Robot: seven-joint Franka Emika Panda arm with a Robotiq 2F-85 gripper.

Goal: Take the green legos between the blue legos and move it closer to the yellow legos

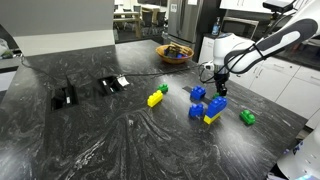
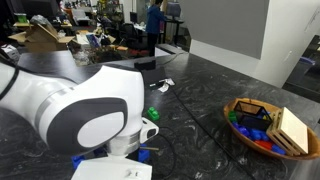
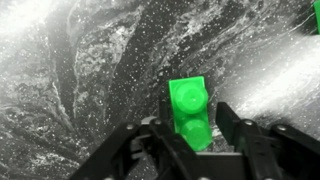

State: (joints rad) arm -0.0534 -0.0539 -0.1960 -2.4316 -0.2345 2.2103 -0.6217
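My gripper (image 3: 192,128) is closing on a green lego (image 3: 188,103), which stands up between the two black fingers and casts a shadow on the dark marble table below. In an exterior view the gripper (image 1: 218,90) hangs just above a cluster of blue legos (image 1: 198,94) with one yellow brick (image 1: 212,118) at its front; the green lego partly shows there. The yellow legos (image 1: 155,99) lie further left, with a small green brick (image 1: 163,89) beside them. Another green lego (image 1: 247,117) lies right of the cluster.
A wicker bowl (image 1: 175,53) of toys stands at the back of the table and also shows in an exterior view (image 2: 250,108). Two black objects (image 1: 65,97) lie at the left. The robot's white arm (image 2: 90,120) fills the foreground.
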